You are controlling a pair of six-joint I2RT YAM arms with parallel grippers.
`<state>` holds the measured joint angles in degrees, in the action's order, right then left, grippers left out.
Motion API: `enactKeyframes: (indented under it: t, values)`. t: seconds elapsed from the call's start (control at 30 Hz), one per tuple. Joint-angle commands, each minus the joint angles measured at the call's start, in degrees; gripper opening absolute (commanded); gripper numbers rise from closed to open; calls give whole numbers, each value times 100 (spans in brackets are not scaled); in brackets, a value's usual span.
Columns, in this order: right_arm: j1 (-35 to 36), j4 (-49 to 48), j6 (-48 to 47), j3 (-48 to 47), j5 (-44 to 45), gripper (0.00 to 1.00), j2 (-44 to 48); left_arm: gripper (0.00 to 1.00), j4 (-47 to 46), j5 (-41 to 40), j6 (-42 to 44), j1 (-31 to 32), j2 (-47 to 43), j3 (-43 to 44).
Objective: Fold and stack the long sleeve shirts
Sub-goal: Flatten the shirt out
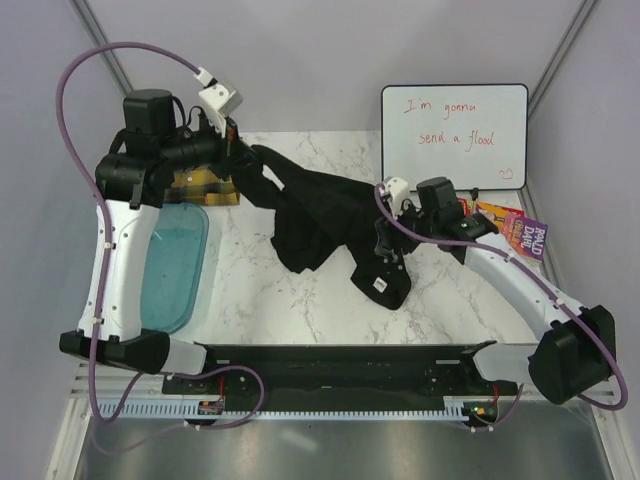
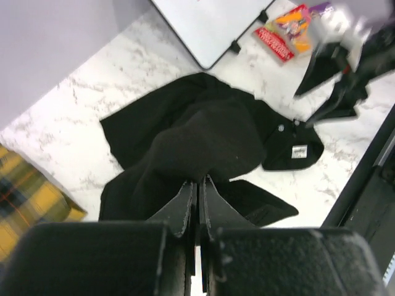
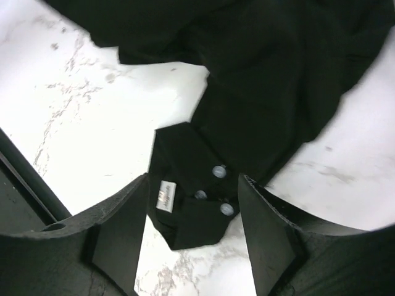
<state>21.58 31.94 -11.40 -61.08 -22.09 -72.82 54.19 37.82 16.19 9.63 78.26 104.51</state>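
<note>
The black long sleeve shirt (image 1: 320, 215) lies crumpled on the middle of the marble table. My left gripper (image 1: 243, 152) is shut on its far-left edge, and the cloth rises in a peak to the closed fingertips (image 2: 199, 183). My right gripper (image 3: 192, 203) is open well above the shirt's collar end (image 1: 383, 283). Its fingers point towards the white label (image 3: 165, 195) and the small buttons without touching them. The yellow-and-black plaid shirt (image 1: 207, 186) lies folded at the far left, partly hidden by the left arm.
A translucent blue tub (image 1: 176, 265) stands at the left under the left arm. A whiteboard (image 1: 455, 134) leans at the back right. Colourful packets and a book (image 1: 512, 227) lie behind the right arm. A black rail (image 1: 340, 358) runs along the near edge.
</note>
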Motion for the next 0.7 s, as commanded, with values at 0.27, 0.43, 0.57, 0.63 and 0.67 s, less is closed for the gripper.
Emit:
enactKeyframes:
  t: [0.27, 0.43, 0.57, 0.63, 0.67]
  values:
    - [294, -2005, 120, 929, -120, 76, 671, 2, 180, 104, -904, 162, 743, 2231]
    - [399, -2492, 472, 932, 187, 78, 559, 2, -1084, -1432, -1478, 793, 787, 2144]
    - [689, -2605, 751, 476, 546, 79, 549, 2, -1340, -4037, -1522, 1672, 1340, 2548]
    - [830, -2920, 1130, 369, 846, 83, 540, 2, -1429, -4658, -1548, 2007, 1709, 2697]
    - [865, -3026, 1427, 290, 899, 85, 523, 2, -1542, -5175, -1566, 2095, 1832, 2741]
